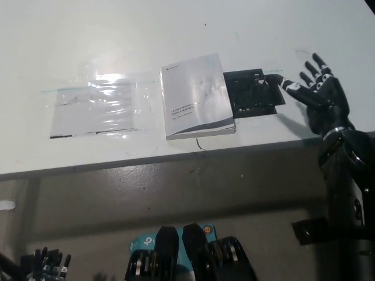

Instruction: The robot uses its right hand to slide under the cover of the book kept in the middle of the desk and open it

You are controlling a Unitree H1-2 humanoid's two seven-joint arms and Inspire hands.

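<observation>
Book [197, 96] lies shut, cover up, on the white table [117, 35] near the front edge, about the middle of the picture; its spine side runs along the left, its cover is white with a grey band across the lower part and small dark print that is too small to read; a thin dark cord shows at its 6 o'clock edge. Just beside it at 3 o'clock sits a black tray [253, 92], touching or nearly touching the book's right edge; what it holds is too dark to tell. At the book's 9 o'clock lies a clear plastic sleeve [96, 108], flat and shining, close to the book but apart from it.

Right hand [321, 93], black, hovers over the table at the tray's 3 o'clock, released, its fingers [293, 86] spread and pointing toward 10 o'clock; one fingertip reaches the tray's right corner; the hand is well apart from the book and holds nothing. Left hand [50, 263] rests low at the picture's 7 o'clock corner, below the table edge; only its fingertips show, and they are released, standing up and apart.
</observation>
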